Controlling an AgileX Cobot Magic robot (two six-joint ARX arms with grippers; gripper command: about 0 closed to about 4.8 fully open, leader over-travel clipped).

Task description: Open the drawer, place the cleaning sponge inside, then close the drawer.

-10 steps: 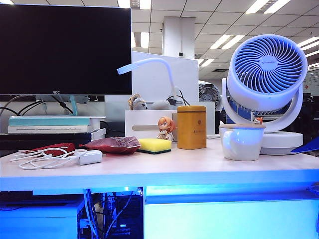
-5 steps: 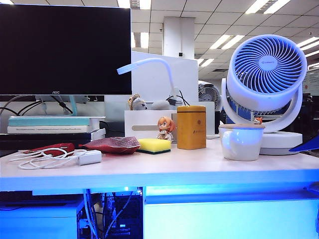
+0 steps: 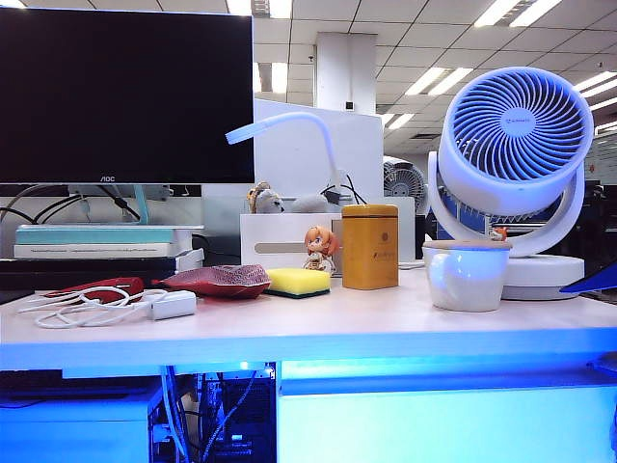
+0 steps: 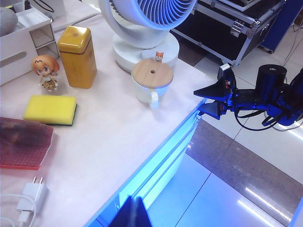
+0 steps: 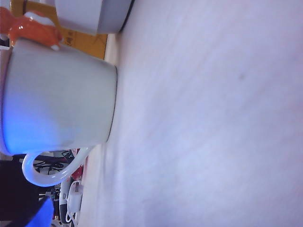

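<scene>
The cleaning sponge [image 3: 299, 282], yellow with a dark green underside, lies flat on the desk between a red pouch and a yellow tin; the left wrist view has the sponge [image 4: 49, 109] too. The drawer [image 3: 443, 424] is the wide white panel under the desk top, lit blue and closed, its front [image 4: 165, 163] running below the desk edge. My right gripper [image 4: 204, 100] is open at the desk's right edge beside the mug [image 4: 151, 81], one finger [image 3: 592, 281] above the top. My left gripper [image 4: 136, 211] is shut and empty, high over the front edge.
On the desk stand a white mug [image 3: 468, 275] with a wooden lid, a yellow tin [image 3: 370, 247], a figurine [image 3: 321, 249], a fan [image 3: 516, 145], a red pouch [image 3: 217, 281] and a charger with cable [image 3: 174, 305]. A monitor [image 3: 125, 92] fills the back left.
</scene>
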